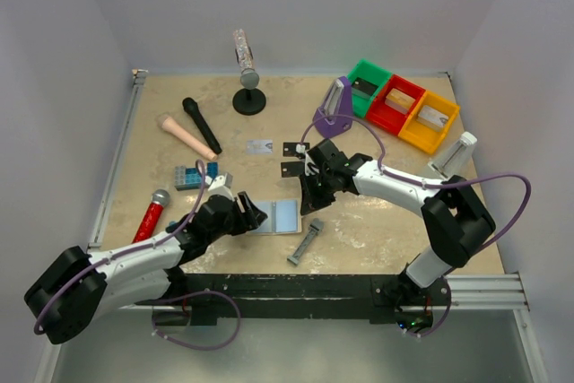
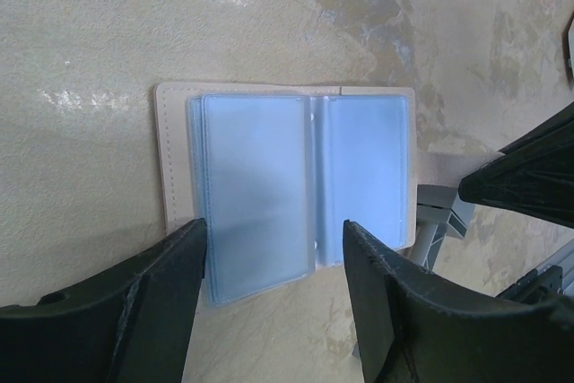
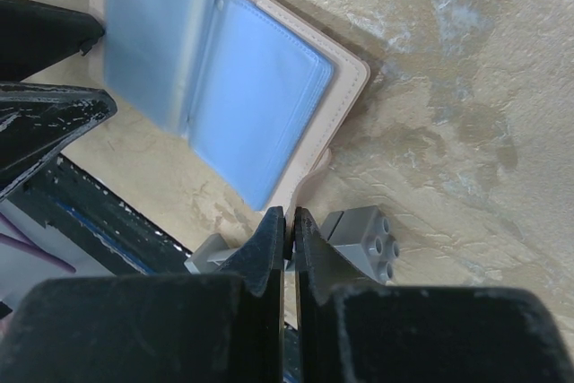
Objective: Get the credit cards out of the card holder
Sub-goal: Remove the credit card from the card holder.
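The card holder [image 1: 283, 217] lies spread open on the table, its pale blue pockets [image 2: 269, 186] facing up inside a tan border [image 3: 336, 114]. My left gripper [image 2: 275, 235] is open, and its fingers straddle the holder's near edge from the left [image 1: 255, 213]. My right gripper [image 3: 289, 226] is shut, with a curled bit of the holder's tan edge pinched at its tips [image 1: 308, 203]. Farther back on the table lie a silver-grey credit card [image 1: 259, 145] and two black ones [image 1: 295, 147] [image 1: 291, 169].
A grey bar with a studded end [image 1: 306, 241] lies just right of the holder. A blue brick [image 1: 189, 176], a red microphone [image 1: 152, 214], a black one [image 1: 202, 125] and a pink-handled one [image 1: 186, 136] lie at the left. Green, red and yellow bins [image 1: 404, 107] stand back right.
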Motion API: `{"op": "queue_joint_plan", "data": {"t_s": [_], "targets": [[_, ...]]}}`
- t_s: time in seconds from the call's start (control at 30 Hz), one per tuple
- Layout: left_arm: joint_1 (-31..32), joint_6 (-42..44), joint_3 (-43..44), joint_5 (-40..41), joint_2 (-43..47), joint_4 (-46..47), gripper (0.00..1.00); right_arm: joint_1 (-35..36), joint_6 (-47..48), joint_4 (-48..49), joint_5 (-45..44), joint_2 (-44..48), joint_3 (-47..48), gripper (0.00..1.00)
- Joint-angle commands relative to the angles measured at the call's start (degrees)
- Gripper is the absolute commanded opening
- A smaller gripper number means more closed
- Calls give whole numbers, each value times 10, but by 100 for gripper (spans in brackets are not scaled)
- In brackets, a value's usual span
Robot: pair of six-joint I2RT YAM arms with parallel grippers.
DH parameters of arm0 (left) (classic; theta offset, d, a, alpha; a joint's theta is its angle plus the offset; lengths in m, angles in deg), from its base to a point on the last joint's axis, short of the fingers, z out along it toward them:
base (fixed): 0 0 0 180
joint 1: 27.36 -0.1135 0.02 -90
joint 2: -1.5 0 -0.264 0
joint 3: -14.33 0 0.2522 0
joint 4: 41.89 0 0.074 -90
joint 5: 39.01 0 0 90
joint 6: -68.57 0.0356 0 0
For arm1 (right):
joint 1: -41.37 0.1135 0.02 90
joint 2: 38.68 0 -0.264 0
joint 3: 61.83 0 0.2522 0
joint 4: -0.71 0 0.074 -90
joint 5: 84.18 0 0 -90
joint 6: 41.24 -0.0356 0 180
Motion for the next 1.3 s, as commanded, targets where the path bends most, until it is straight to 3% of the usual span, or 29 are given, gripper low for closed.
{"op": "queue_joint_plan", "data": {"t_s": [0.0,0.37,0.8,1.27], "targets": [[-1,-1,-6,-8,-9,31,66,-1,8,17,23,3,-2,0],[-1,1,-2,-49,-63,85,65,-1,8,17,38,1,-2,0],[-1,16,-8,-70,-45,141,65,-1,10,14,40,2,0,0],[-1,22,8,-155,-111,217,64,-2,11,11,46,-1,4,0]]}}
